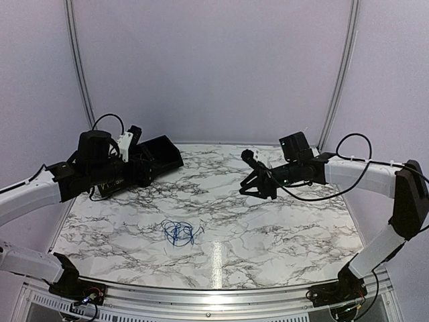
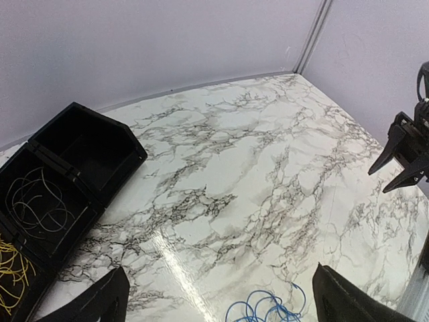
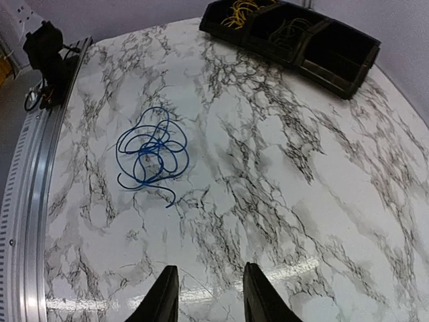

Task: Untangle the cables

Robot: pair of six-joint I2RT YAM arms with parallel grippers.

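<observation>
A yellow cable [image 2: 12, 275] and a white cable [image 2: 37, 201] are seen laid in separate compartments of the black bin [image 2: 127, 151] at the far left of the counter [image 1: 281, 228], and the bin's end compartment is empty. A blue cable [image 3: 151, 153] lies snarled towards the near edge, untouched. The left claw [image 2: 219, 285] and right claw [image 3: 209, 285] are held open and empty. Most of the sorting is judged done.

Marbled table [image 1: 281, 228] under glare, pale lilac walls [image 1: 214, 67], perhaps curved metal posts [image 1: 342, 74].
</observation>
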